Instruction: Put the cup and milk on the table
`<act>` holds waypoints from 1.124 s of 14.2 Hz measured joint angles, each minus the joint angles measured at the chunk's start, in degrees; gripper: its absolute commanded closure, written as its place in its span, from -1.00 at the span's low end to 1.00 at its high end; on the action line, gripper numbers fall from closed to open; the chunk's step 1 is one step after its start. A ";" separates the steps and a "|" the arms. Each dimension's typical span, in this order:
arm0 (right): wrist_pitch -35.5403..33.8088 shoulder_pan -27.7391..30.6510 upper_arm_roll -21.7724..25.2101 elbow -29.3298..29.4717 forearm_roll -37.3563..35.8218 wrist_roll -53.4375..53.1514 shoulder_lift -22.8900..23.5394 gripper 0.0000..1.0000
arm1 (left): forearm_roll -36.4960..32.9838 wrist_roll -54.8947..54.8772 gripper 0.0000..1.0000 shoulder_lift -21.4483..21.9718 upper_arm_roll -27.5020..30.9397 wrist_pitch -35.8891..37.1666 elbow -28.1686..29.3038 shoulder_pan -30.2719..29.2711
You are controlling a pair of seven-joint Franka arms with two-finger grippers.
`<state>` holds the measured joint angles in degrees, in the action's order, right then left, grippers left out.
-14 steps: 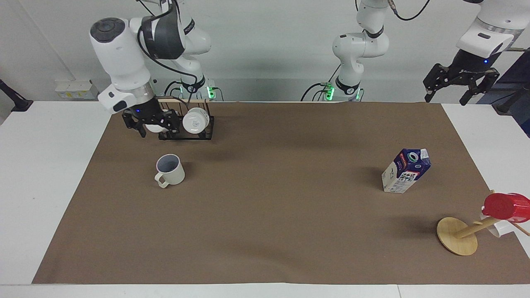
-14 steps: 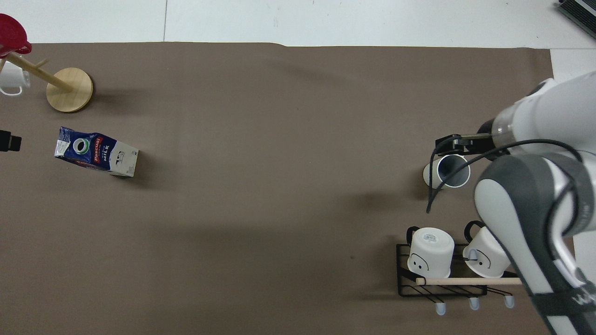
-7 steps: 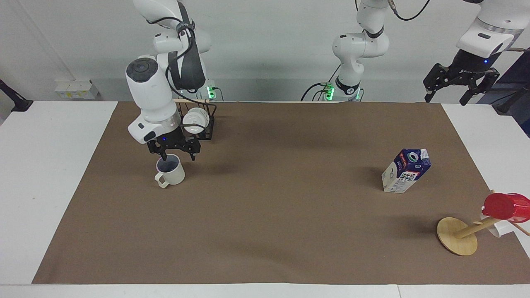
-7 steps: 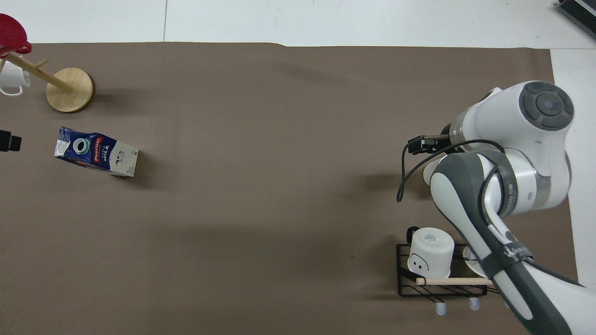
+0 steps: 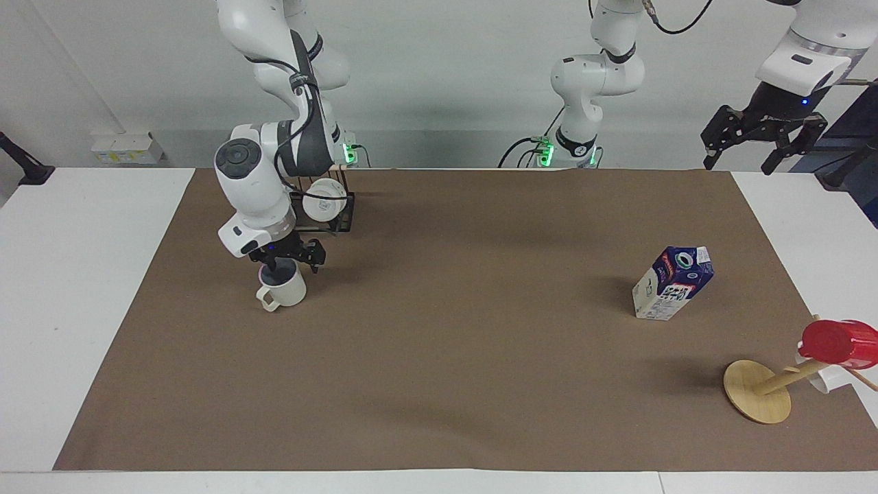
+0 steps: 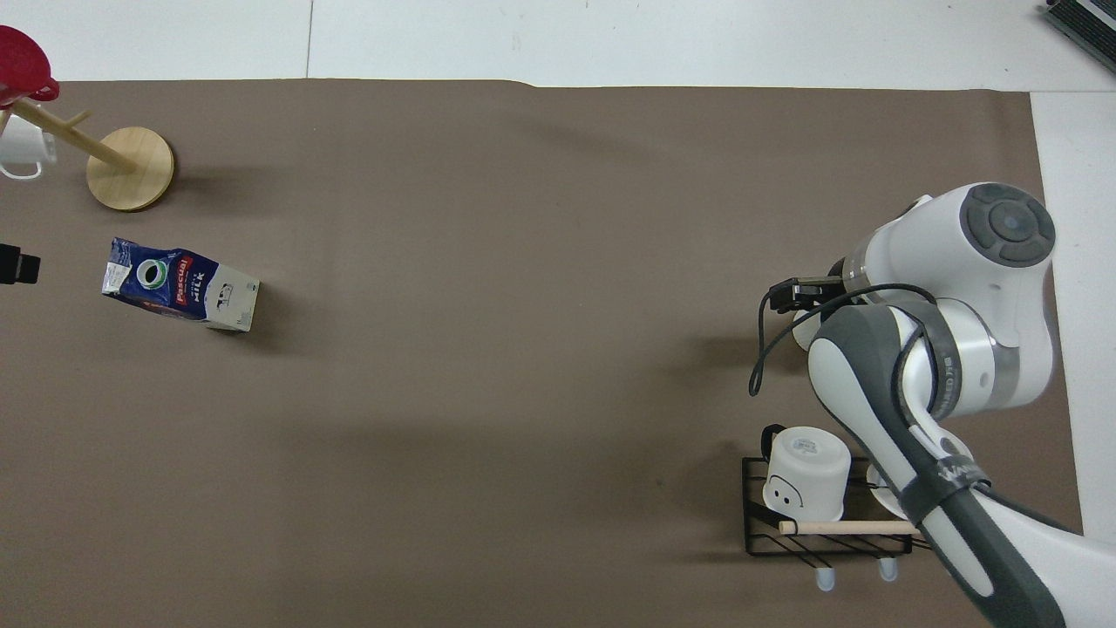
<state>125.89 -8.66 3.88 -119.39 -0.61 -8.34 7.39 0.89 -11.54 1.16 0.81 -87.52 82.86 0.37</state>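
Observation:
The cream cup (image 5: 287, 292) stands upright on the brown mat (image 5: 446, 357) of the table (image 5: 75, 288), toward the right arm's end, its handle pointing away from the robots. My right gripper (image 5: 287, 263) is down at the cup's rim, fingers apart, one in the mouth, the other outside the rim. In the overhead view the right arm hides all but the cup's edge (image 6: 799, 330). The milk carton (image 5: 673, 283) stands on the mat toward the left arm's end and also shows in the overhead view (image 6: 179, 296). My left gripper (image 5: 761, 149) waits open, high off that end of the table.
A black wire rack (image 5: 337, 221) with two white mugs (image 6: 806, 473) stands nearer to the robots than the cup. A wooden mug tree (image 5: 756, 392) with a red cup (image 5: 838, 342) and a white mug (image 6: 19, 150) stands farther from the robots than the milk.
My right gripper has moved from beside the rack to over the cup and has come down to its rim. The cup, the milk and the left arm have not moved.

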 measured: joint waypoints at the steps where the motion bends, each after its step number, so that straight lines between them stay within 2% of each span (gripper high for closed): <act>1: 0.68 0.00 0.00 -0.60 0.00 0.00 0.01 -1.00 | 0.00 0.00 -1.00 0.00 0.00 0.00 0.00 0.00; 3: 2.47 0.00 0.00 -2.00 0.00 0.00 0.06 -1.00 | 0.00 0.00 -1.00 0.00 0.00 0.00 0.00 0.00; 4: 3.21 0.00 0.00 -2.65 0.00 0.00 0.09 -0.89 | 0.00 0.00 -1.00 0.00 0.00 0.00 0.00 0.00; 5: 3.58 0.00 0.00 -3.04 0.00 0.00 0.10 -0.52 | 0.00 0.00 -1.00 0.00 0.00 0.00 0.00 0.00; 8: 3.63 0.01 0.00 -3.23 0.00 0.00 0.10 0.40 | 0.00 0.00 -1.00 0.00 0.00 0.00 0.00 0.00; 9: 3.65 0.01 0.00 -3.23 0.00 0.00 0.10 0.77 | 0.00 0.00 -1.00 0.00 0.00 0.00 0.00 0.00; 10: 3.66 0.01 0.00 -3.24 0.00 0.00 0.10 1.00 | 0.00 0.00 -1.00 0.00 0.00 0.00 0.00 0.00; 16: 3.81 -0.18 -0.15 -2.30 0.00 -2.27 0.18 1.00 | 0.00 0.00 -1.00 0.00 0.00 0.00 0.00 0.00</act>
<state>129.71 -8.84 3.73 -121.68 -0.61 -10.61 7.57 0.89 -11.54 1.16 0.81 -87.52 82.86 0.37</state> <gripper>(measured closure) 0.956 0.000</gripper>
